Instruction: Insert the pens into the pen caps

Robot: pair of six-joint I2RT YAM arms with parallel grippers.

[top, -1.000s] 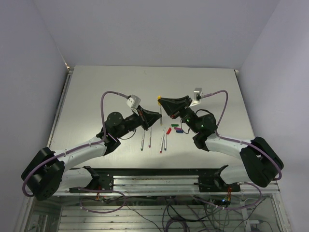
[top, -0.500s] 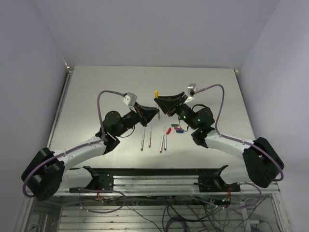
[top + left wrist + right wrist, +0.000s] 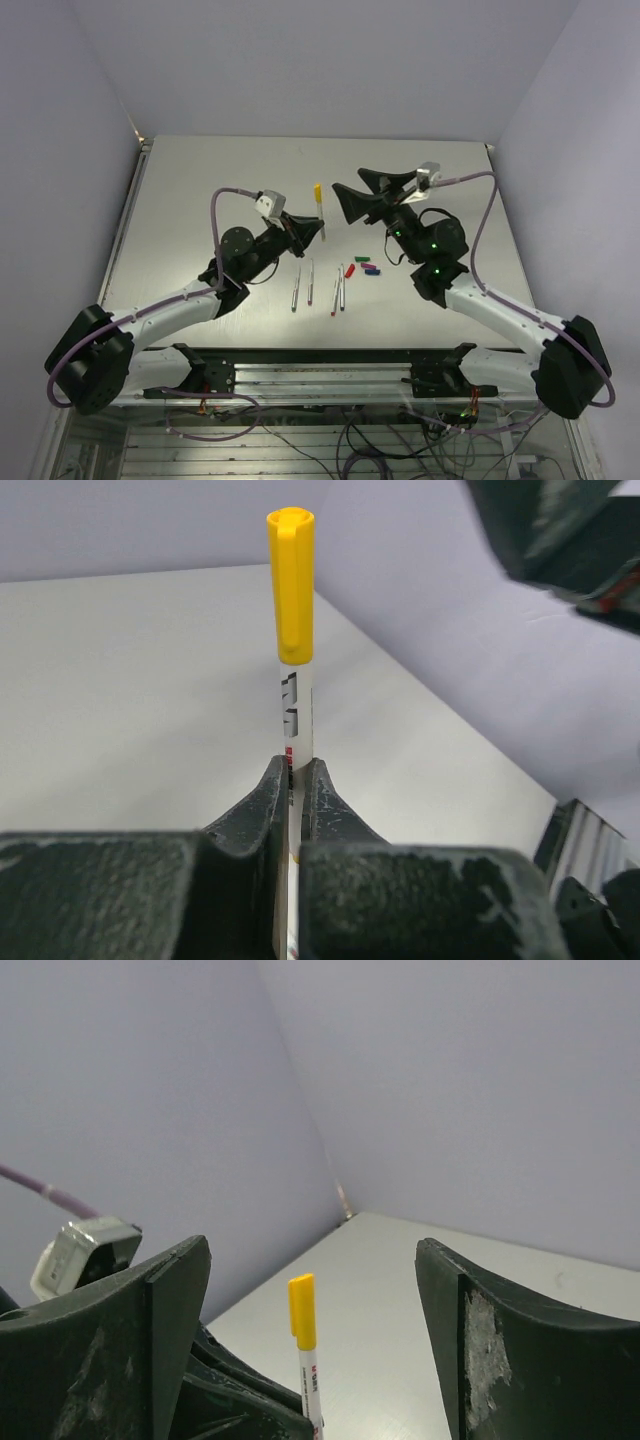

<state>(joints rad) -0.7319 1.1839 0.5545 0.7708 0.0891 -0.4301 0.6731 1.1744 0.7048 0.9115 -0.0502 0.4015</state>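
Note:
My left gripper (image 3: 312,232) (image 3: 297,765) is shut on a silvery-white pen (image 3: 298,715) that stands upright with the yellow pen cap (image 3: 319,194) (image 3: 291,585) (image 3: 302,1312) seated on its top end. My right gripper (image 3: 364,193) (image 3: 312,1252) hangs open a little to the right of the cap, touching nothing. Several uncapped pens (image 3: 310,284) lie side by side on the table near the front. The red cap (image 3: 349,270), green cap (image 3: 361,260), purple cap (image 3: 368,266) and blue cap (image 3: 373,272) lie loose to their right.
The grey table (image 3: 200,190) is bounded by lavender walls at the back and on both sides. A metal rail (image 3: 320,372) runs along the near edge between the arm bases. Purple cables arch above both wrists.
My right gripper has opened, let go of the yellow cap and drawn back to the right. The cap stays on the pen in my left gripper, which has barely moved.

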